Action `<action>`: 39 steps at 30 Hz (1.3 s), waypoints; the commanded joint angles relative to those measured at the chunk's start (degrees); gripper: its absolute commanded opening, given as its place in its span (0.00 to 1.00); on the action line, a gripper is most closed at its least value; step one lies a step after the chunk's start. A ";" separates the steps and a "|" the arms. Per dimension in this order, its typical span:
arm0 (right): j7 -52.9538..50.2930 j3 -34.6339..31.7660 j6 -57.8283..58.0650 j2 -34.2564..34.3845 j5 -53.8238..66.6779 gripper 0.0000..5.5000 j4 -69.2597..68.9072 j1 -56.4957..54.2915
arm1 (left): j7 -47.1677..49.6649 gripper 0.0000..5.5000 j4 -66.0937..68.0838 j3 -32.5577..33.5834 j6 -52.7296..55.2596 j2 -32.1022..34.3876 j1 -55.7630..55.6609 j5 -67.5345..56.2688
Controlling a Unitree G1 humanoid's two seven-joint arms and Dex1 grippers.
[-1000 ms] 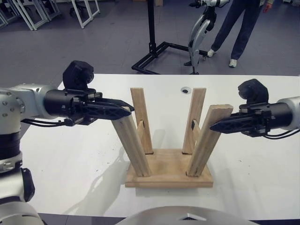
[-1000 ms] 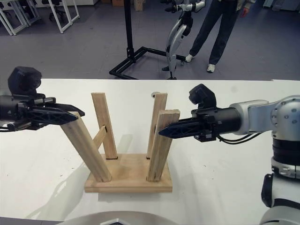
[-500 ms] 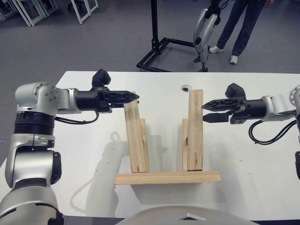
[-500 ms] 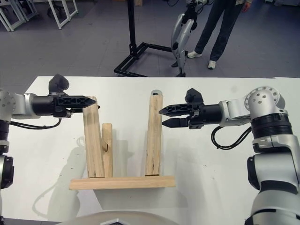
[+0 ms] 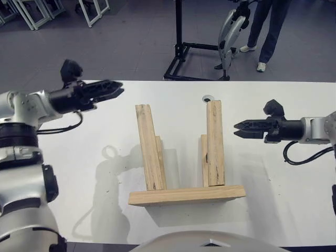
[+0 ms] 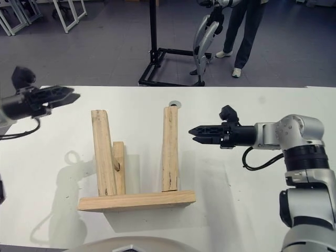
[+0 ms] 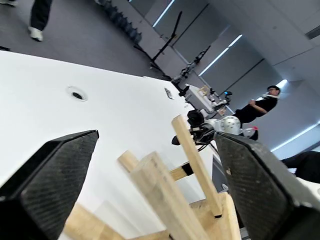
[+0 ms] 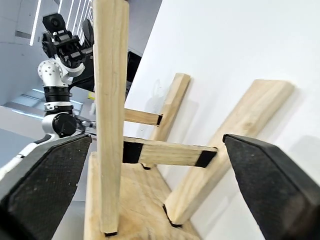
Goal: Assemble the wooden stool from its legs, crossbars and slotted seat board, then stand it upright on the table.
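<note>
The wooden stool lies on its side in the middle of the table. Its seat board stands on edge at the near side. The legs point away from me, joined by crossbars. My left gripper hovers open to the left of the left leg's far end, well apart from it. To the right of the right leg, my right gripper is also open and a short gap from the wood. Neither gripper touches the stool. No leg rises between the left gripper's fingers.
A round cable hole sits in the table just beyond the right leg's end. The white tabletop extends on both sides of the stool. Past the far table edge, a black stand is on the floor.
The stool has gone from resting upside down on its seat to lying on its side with its legs pointing away. Both grippers have let go of the legs and drawn outward, the left one farthest.
</note>
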 commanded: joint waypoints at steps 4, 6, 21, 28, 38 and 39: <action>15.29 -4.37 -22.49 -16.16 -10.33 0.89 -26.34 29.38 | -5.55 0.83 -38.57 9.93 -15.68 7.87 48.63 3.97; 17.66 -5.49 -25.18 -18.88 -11.71 0.95 -30.23 34.79 | -5.21 0.90 -46.24 13.08 -15.36 7.47 57.45 3.39; 4.72 -4.28 -34.83 -6.20 -16.45 1.00 -49.90 38.17 | 5.30 0.93 -65.42 1.87 -25.43 1.14 59.31 7.82; 2.66 -2.82 -29.66 -5.48 -12.94 0.75 -52.20 38.12 | 9.73 0.73 -65.07 -0.46 -22.24 -0.17 57.29 5.82; -0.34 -3.95 -21.27 -3.53 -3.74 0.42 -52.48 33.54 | 12.51 0.44 -64.40 1.04 -17.74 -3.32 51.65 -2.65; -1.95 -5.37 -19.01 -2.48 -0.73 0.41 -51.48 31.37 | 12.77 0.43 -64.90 1.99 -16.08 -3.30 50.72 -5.21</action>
